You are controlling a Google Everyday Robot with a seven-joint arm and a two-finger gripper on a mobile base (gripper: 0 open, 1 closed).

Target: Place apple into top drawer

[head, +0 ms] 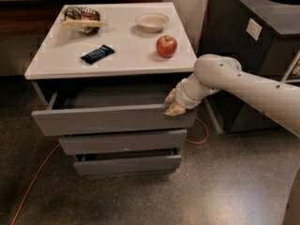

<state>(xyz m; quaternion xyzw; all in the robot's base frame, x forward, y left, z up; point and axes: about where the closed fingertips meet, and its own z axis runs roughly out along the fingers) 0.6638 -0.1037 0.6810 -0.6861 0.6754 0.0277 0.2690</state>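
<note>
The red apple (pixel 166 46) sits on the white cabinet top (pixel 112 36), at the right, near the front edge. The top drawer (pixel 112 118) is pulled partly out, and a strip of its grey inside shows behind the front. My gripper (pixel 172 104) is at the right end of the drawer front, at its top edge, below and in front of the apple. The white arm reaches in from the right.
A cream bowl (pixel 152 21), a dark wrapped bar (pixel 97 54) and a snack bag (pixel 82 18) lie on the cabinet top. Two shorter drawers (pixel 122 151) sit below, slightly out. A dark bin cabinet (pixel 255 41) stands at the right. An orange cable (pixel 33 182) runs on the floor.
</note>
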